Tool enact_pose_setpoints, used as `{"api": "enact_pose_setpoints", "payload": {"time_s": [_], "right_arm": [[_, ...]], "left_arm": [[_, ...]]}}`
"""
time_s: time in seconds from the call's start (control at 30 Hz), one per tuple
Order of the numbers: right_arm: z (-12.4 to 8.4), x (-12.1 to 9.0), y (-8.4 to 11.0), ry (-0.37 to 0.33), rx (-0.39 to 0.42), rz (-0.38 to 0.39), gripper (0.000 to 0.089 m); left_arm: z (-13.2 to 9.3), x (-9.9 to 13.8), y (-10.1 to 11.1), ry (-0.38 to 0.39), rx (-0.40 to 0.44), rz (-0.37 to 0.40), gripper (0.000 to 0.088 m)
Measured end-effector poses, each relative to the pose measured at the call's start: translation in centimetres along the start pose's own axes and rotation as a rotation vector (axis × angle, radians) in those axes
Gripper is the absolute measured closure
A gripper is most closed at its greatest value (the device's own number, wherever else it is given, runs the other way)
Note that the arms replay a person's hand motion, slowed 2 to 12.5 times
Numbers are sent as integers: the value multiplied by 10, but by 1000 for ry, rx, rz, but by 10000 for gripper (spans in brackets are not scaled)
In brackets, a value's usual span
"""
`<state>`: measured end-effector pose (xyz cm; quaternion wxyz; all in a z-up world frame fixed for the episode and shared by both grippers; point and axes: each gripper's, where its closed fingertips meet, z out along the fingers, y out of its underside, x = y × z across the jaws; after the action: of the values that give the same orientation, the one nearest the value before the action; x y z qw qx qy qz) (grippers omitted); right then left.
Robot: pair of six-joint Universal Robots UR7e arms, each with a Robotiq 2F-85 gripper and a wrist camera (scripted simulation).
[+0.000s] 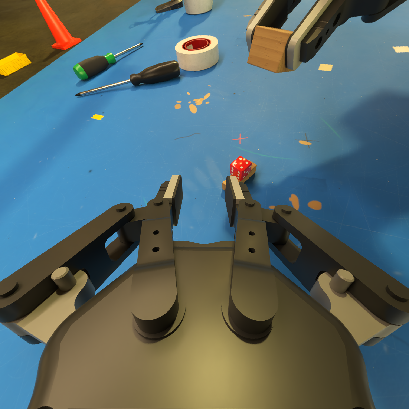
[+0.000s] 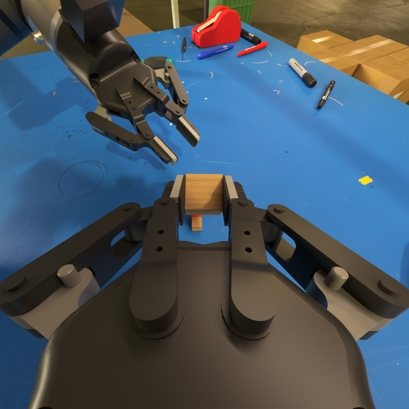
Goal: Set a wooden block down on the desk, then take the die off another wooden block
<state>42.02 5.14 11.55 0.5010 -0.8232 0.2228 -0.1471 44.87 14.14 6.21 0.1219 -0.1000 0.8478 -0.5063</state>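
A red die (image 1: 240,167) with white dots sits on a flat wooden block (image 1: 252,172) on the blue desk (image 1: 132,155). My left gripper (image 1: 203,188) is open and empty, just short and left of that block; its right finger hides the block's near end. My right gripper (image 2: 203,188) is shut on a second wooden block (image 2: 203,191) and holds it in the air above the desk. It shows at the top right of the left wrist view (image 1: 271,47). Under the held block, the other block (image 2: 196,223) and a sliver of the die (image 2: 196,215) show.
Two screwdrivers (image 1: 95,65) (image 1: 141,78), a roll of white tape (image 1: 197,52) and an orange cone (image 1: 57,28) lie at the far left. A red tape dispenser (image 2: 218,27), several markers (image 2: 302,72) and cardboard boxes (image 2: 365,57) are in the right wrist view.
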Motion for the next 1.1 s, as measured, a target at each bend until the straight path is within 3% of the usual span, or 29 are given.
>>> {"api": "enact_pose_setpoints", "payload": {"time_s": [0.23, 1.1], "right_arm": [[-6, -2, -3, -44, 25, 10, 611], [-2, 4, 7, -31, -20, 9, 611]], "left_arm": [[0, 2, -2, 10, 6, 7, 529], [1, 7, -6, 11, 16, 44, 539]]}}
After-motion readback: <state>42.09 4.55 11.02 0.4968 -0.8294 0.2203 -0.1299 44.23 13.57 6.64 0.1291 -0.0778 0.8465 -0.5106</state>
